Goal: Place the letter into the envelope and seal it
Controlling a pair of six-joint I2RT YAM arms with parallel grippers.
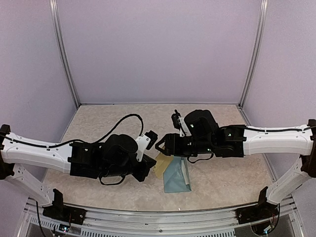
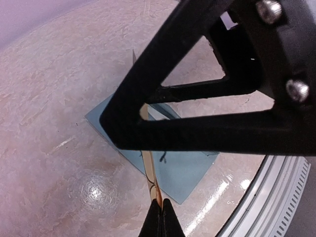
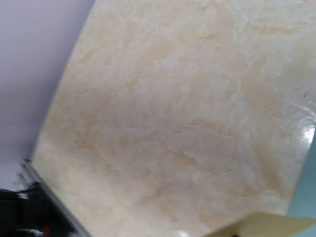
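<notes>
The teal-blue envelope lies flat on the table near the front, between the two arms. It also shows in the left wrist view. My left gripper is shut on the edge of a yellow-tan sticker sheet and holds it on edge above the envelope. In the top view the sheet sits just left of the envelope. My right gripper hovers close above the sheet. Its black triangular frame fills the left wrist view, and its jaws are open. No letter is visible.
The marbled beige table is enclosed by lilac walls. A metal rail runs along the front edge, close to the envelope. The right wrist view shows bare tabletop, with a corner of the tan sheet.
</notes>
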